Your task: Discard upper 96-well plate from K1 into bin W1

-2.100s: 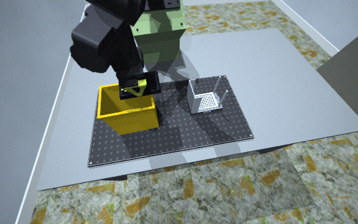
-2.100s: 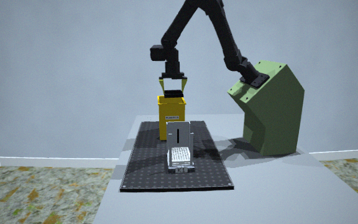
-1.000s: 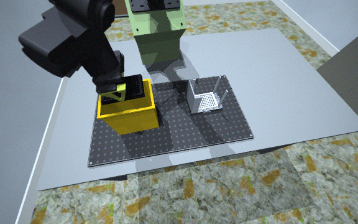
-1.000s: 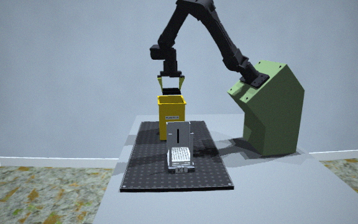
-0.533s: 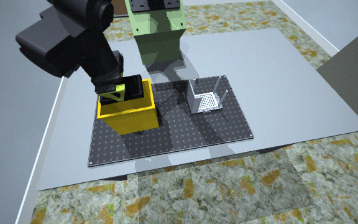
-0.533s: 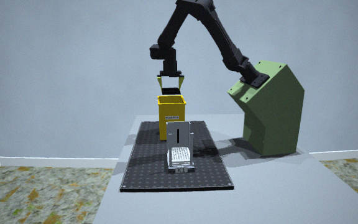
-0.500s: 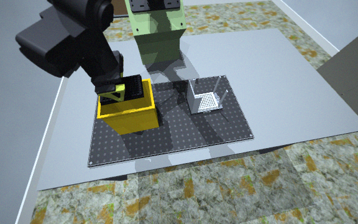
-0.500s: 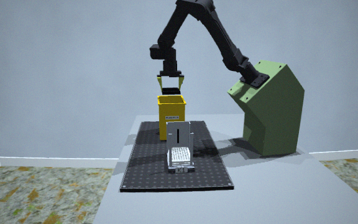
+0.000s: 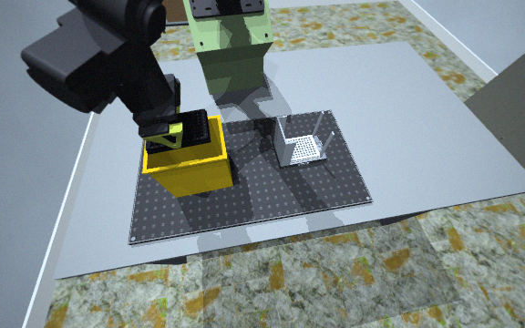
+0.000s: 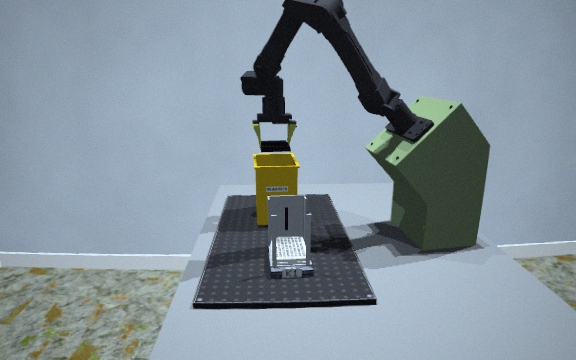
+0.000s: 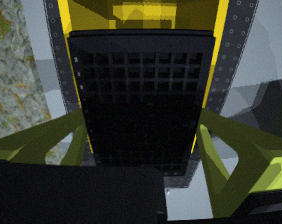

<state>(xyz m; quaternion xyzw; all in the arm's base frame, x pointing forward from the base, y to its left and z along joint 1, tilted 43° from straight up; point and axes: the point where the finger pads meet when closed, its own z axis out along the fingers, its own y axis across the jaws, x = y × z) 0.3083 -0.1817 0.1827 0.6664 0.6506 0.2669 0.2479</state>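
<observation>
My gripper (image 10: 274,136) grips the black plate (image 10: 274,146) level above the yellow bin (image 10: 276,187). I should centre it over the mouth, then release cleanly.

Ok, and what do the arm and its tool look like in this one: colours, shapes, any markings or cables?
The arm is matte black with blocky, angular links and rounded joint housings. It bolts by a black flange onto a slanted, faceted green pedestal. The tool has a black body and two yellow-green fingers built as open triangular struts. No cables, labels or markings show on either.
</observation>
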